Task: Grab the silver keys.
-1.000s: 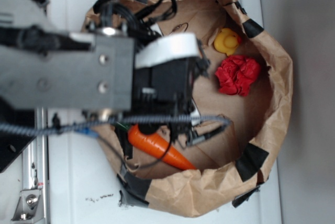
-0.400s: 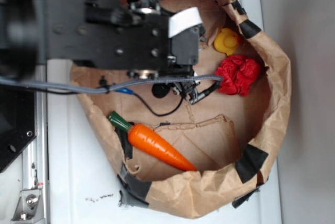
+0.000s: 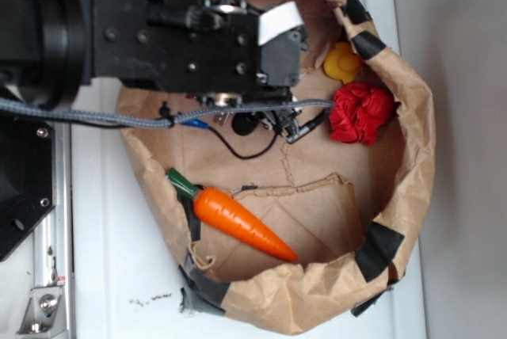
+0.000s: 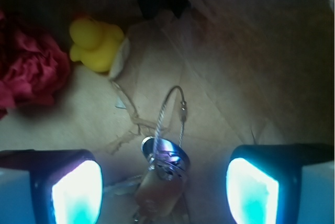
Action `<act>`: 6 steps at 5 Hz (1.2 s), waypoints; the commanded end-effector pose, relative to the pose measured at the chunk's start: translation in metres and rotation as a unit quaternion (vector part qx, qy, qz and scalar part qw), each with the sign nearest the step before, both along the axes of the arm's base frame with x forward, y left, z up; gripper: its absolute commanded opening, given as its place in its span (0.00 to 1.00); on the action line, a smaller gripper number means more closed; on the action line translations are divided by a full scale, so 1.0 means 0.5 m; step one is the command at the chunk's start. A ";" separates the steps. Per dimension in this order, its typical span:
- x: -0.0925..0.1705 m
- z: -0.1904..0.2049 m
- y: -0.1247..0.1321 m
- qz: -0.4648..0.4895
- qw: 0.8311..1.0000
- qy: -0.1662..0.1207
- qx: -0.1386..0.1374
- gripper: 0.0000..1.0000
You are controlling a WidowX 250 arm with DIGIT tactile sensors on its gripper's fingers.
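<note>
The silver keys [image 4: 165, 169] lie on the brown paper floor of the bag, a small bunch of flat metal keys on a thin wire ring [image 4: 170, 111] that loops away from them. In the wrist view my gripper [image 4: 165, 185] is open, and the keys lie in the gap between the two glowing pads, left [image 4: 76, 192] and right [image 4: 251, 187], neither touching them. From the exterior view the black arm [image 3: 182, 34] covers the keys and the fingertips.
A paper bag with rolled, black-taped walls [image 3: 416, 157] encloses everything. Inside it are a yellow duck [image 3: 343, 62] and a red crumpled cloth [image 3: 360, 112] to the right of the arm, and an orange toy carrot [image 3: 238, 224] near the lower wall. A grey cable [image 3: 158, 117] trails across.
The arm has moved up the picture, off the carrot, toward the bag's upper side near the duck and cloth. The carrot now shows in full.
</note>
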State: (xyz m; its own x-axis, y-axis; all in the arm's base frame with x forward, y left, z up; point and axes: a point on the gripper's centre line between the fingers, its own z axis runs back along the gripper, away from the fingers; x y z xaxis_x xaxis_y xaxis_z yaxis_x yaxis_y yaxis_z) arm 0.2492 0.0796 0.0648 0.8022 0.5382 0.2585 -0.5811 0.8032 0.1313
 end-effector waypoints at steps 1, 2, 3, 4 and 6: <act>-0.018 0.022 0.034 0.016 1.000 -0.024 0.009 1.00; -0.018 0.001 0.041 0.014 1.000 -0.008 -0.002 1.00; 0.004 -0.033 0.045 0.035 0.999 0.039 -0.013 1.00; 0.020 -0.039 0.043 0.047 0.998 0.051 -0.012 1.00; 0.020 -0.032 0.037 0.040 0.998 0.042 -0.011 0.00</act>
State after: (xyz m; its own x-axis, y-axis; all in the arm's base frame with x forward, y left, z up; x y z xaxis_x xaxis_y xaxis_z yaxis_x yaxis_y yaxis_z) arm 0.2549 0.0918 0.0300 0.7843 0.6077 0.1247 -0.6201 0.7619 0.1872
